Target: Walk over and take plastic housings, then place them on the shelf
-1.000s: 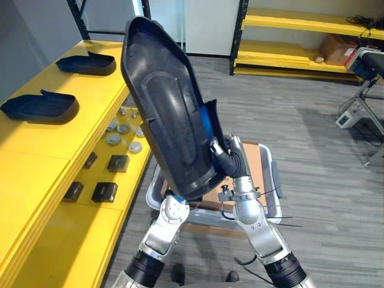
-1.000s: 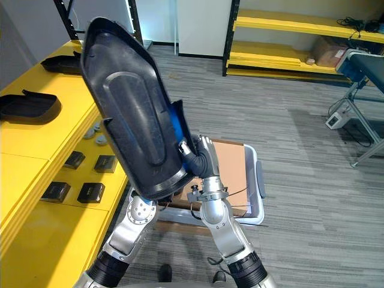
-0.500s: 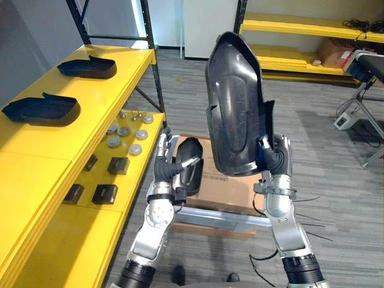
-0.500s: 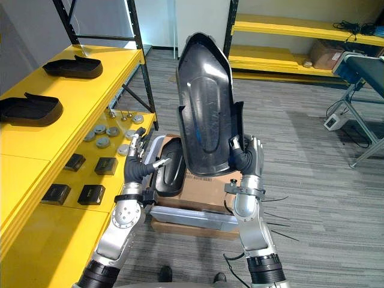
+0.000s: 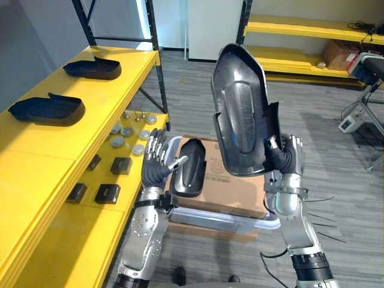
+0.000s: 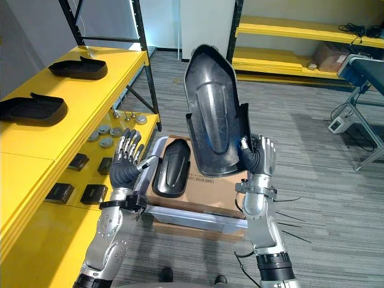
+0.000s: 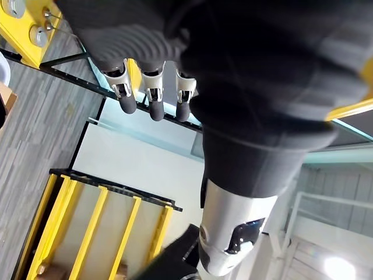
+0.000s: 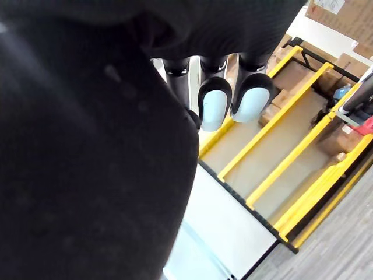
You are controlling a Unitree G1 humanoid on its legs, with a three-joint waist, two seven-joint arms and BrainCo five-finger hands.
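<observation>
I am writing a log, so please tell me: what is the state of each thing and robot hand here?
Large housing: upright, held in the air.
Right robot hand: shut on large housing.
Left robot hand: open, empty.
Box: closed.
Small housing: lying on the box.
Shelf housings: lying apart.

Grey plank floor [image 5: 336, 156] beside long yellow shelf [image 5: 90, 114].
</observation>
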